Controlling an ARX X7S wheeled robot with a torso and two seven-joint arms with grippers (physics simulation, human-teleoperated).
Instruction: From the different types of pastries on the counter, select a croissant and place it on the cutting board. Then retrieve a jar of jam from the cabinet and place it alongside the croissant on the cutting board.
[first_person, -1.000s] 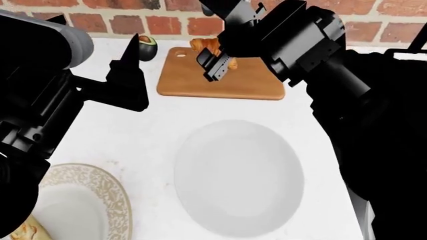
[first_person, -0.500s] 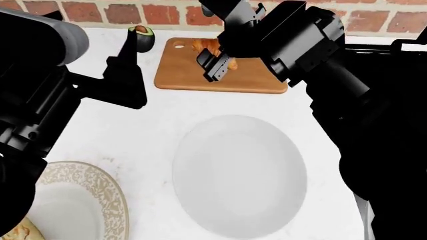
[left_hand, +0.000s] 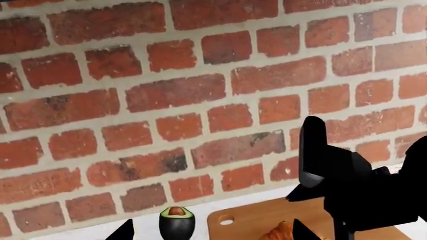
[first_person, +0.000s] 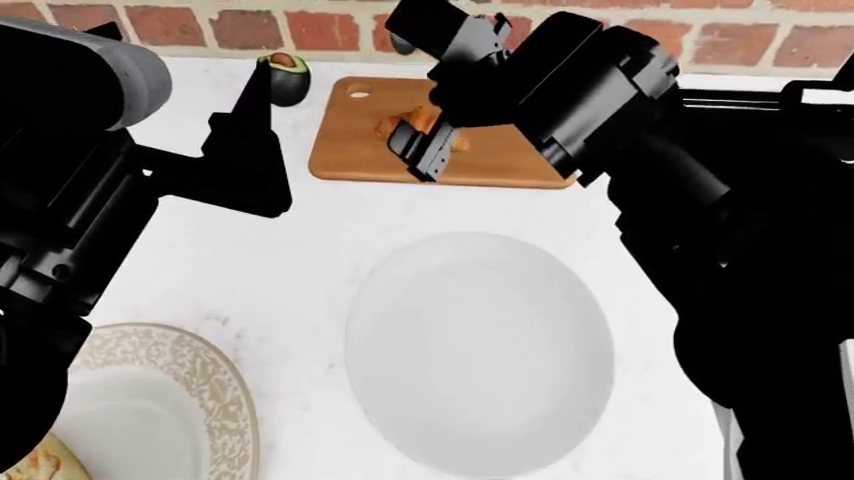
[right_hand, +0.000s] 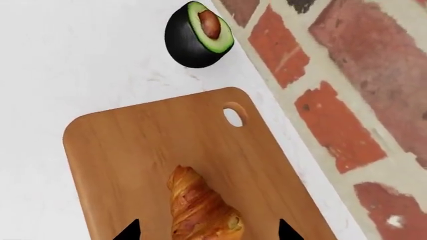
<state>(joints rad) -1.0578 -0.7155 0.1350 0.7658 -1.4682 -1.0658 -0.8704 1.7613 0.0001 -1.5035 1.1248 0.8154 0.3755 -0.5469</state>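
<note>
The golden-brown croissant (right_hand: 200, 207) lies flat on the wooden cutting board (right_hand: 133, 145), below the board's hole. My right gripper (right_hand: 208, 233) is open above it, with a fingertip on each side and clear of the pastry. In the head view the right gripper (first_person: 422, 145) covers most of the croissant (first_person: 424, 120) on the board (first_person: 507, 155). My left gripper (left_hand: 212, 236) is open and empty, facing the brick wall, and hovers left of the board (first_person: 256, 120). The jar of jam is out of view.
A dark halved avocado (first_person: 283, 75) stands by the wall left of the board, and also shows in the left wrist view (left_hand: 177, 223). A round white plate (first_person: 481, 350) lies in front of the board. A patterned plate (first_person: 200, 390) with bread (first_person: 40, 465) sits at the lower left.
The head view hardly shifted, so the board sits at about the same height in the frame as one second ago. My right gripper has moved slightly left over the board. The left arm has hardly moved.
</note>
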